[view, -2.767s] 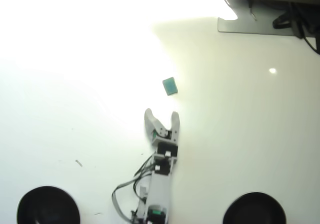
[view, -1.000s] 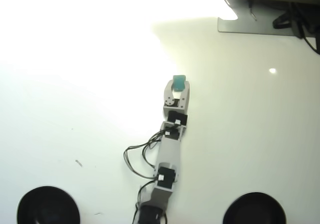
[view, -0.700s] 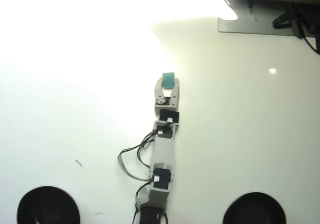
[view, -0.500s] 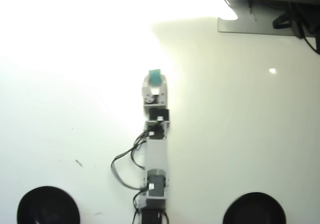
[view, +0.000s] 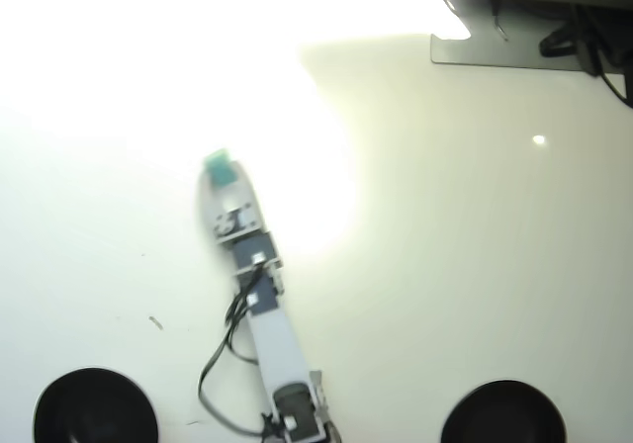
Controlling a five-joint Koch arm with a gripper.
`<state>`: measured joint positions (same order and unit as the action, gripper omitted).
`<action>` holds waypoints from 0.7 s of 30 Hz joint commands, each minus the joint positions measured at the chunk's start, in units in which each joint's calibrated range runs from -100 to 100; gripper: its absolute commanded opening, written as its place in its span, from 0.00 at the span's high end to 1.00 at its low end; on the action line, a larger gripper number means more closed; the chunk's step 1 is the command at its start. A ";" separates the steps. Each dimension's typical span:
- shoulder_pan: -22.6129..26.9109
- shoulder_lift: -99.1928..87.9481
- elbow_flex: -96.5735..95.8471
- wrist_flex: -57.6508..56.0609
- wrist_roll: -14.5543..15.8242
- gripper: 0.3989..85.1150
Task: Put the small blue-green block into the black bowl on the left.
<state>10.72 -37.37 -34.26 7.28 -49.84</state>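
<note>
The pick is complete and the delivery remains: the grey jointed arm's gripper (view: 222,174) is closed on the small teal, flat-faced block (view: 219,167), held at its tip over the glossy white bench (view: 445,265), left of centre and well apart from the round matte-black bowl (view: 94,405) at the near-left corner. A matching second black bowl (view: 502,410) sits at the near-right corner. Compared with half a second earlier, the arm has swung left, carrying the block toward the left side.

The overhead view shows one small blue-green block (view: 220,167) at centre left, two black bowls, lower left (view: 94,407) and lower right (view: 502,412), and one arm (view: 272,334).
</note>
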 commanded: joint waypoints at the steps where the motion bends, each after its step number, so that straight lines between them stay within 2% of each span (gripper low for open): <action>1: 2.34 -7.24 2.65 -0.75 0.10 0.93; 9: 10.21 -19.13 3.85 -7.24 0.24 0.93; 21: 23.39 -25.99 7.27 -13.32 0.68 0.93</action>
<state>31.62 -60.86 -33.89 -5.72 -49.26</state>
